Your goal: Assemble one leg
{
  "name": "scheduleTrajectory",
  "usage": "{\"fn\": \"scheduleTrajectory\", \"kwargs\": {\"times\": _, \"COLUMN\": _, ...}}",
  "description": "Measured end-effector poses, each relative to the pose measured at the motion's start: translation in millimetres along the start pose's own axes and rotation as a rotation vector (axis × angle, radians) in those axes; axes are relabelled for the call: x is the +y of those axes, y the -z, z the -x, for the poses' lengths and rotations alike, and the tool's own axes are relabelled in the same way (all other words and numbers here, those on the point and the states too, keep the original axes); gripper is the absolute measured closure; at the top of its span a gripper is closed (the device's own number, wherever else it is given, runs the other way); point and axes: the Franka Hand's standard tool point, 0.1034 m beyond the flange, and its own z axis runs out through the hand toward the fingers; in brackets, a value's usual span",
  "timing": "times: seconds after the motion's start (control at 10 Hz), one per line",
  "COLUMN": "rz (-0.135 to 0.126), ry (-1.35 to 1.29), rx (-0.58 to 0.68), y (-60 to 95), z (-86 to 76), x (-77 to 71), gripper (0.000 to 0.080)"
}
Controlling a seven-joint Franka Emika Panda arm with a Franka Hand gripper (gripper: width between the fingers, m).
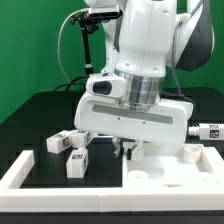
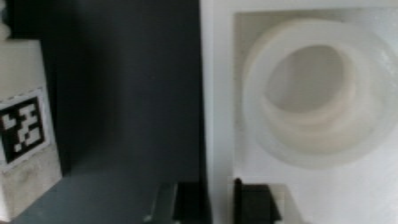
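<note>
Both views show leg (image 1: 78,162) lying on table (image 1: 40,115), exterior view's left of white panel (image 1: 160,170), long axis roughly toward camera. Wrist view: gripper (image 2: 221,205) fingers narrowly parted, gripping panel edge.

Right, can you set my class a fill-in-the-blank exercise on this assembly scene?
1. The backdrop is ___.
2. Each leg, like the panel, is ___ in colour.
3. The socket in the panel is ___ in shape.

Missing words: green; white; round.
</note>
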Motion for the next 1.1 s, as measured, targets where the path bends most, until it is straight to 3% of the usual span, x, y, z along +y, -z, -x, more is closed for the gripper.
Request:
{"fn": "scheduleTrajectory", "kwargs": {"times": 0.1, "rz": 0.000, "ry": 0.000, "rx": 0.000, "y": -0.1, "z": 0.0, "x": 0.5, "gripper": 0.0686}}
{"fn": "scheduleTrajectory", "kwargs": {"times": 0.2, "rz": 0.000, "ry": -0.001, "rx": 0.000, "y": -0.2, "z": 0.0, "x": 0.7, "gripper": 0.0686}}
{"fn": "scheduleTrajectory", "kwargs": {"times": 0.5, "rz": 0.000, "ry": -0.002, "rx": -0.001, "y": -0.4, "z": 0.0, "x": 1.2, "gripper": 0.0237}}
{"fn": "scheduleTrajectory", "kwargs": {"times": 0.6, "rz": -0.006, "ry": -0.025, "rx": -0.014, "y": 2.0, "z": 1.3, "x": 2.4, "gripper": 0.0237}}
{"fn": "scheduleTrajectory", "kwargs": {"times": 0.7, "rz": -0.022, "ry": -0.061, "rx": -0.039, "y": 14.8, "z": 3.1, "x": 5.6, "gripper": 0.0168}}
{"fn": "scheduleTrajectory", "kwargs": {"times": 0.8, "rz": -0.043, "ry": -0.097, "rx": -0.078, "y": 29.9, "z": 6.7, "x": 7.5, "gripper": 0.0155}}
{"fn": "scheduleTrajectory", "kwargs": {"times": 0.9, "rz": -0.055, "ry": -0.137, "rx": -0.083, "y": 39.9, "z": 8.4, "x": 4.3, "gripper": 0.0155}}
{"fn": "scheduleTrajectory", "kwargs": {"times": 1.1, "rz": -0.068, "ry": -0.256, "rx": -0.110, "y": 52.4, "z": 22.5, "x": -16.6, "gripper": 0.0151}}
